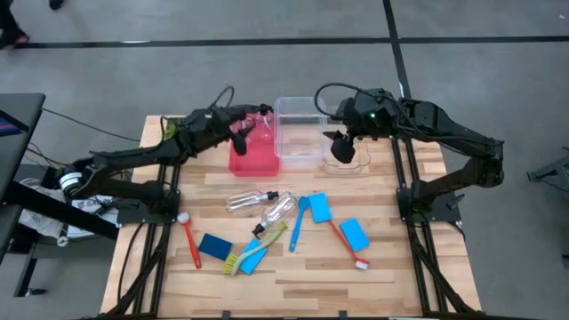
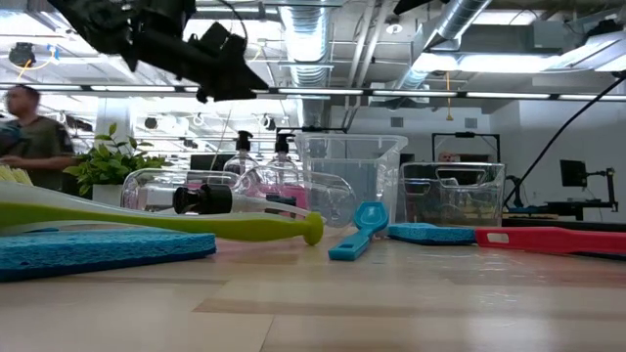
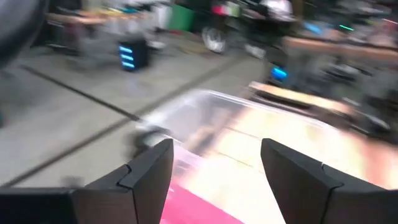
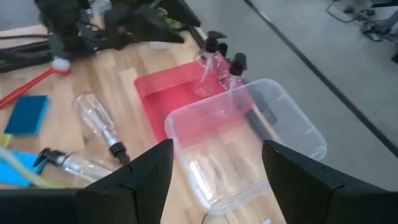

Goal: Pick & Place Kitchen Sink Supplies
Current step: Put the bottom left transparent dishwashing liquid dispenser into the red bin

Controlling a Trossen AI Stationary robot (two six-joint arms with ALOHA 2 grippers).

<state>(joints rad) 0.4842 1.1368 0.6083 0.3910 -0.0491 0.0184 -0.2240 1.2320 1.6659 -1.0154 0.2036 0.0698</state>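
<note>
Clear plastic pump bottles with black caps: two lying mid-desk [image 1: 262, 203], two upright in the red plastic tray [image 1: 252, 156]. Blue rectangular sponges: four [image 1: 320, 208]. Slim long-handled brushes: four, blue, red, yellow-green [image 1: 297, 222]. Two clear plastic bins [image 1: 299, 132] at the wooden desk [image 1: 302, 276] far edge; front strip bare. Left end effector [image 1: 241, 133] over tray, released; right end effector [image 1: 340, 147] over bins, released

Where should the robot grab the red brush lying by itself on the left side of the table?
Grab the red brush mid-handle, coming straight down from above. It lies flat, its slim handle is bare, and nothing crowds it there. The blue sponge sits closer to its lower end.
</note>
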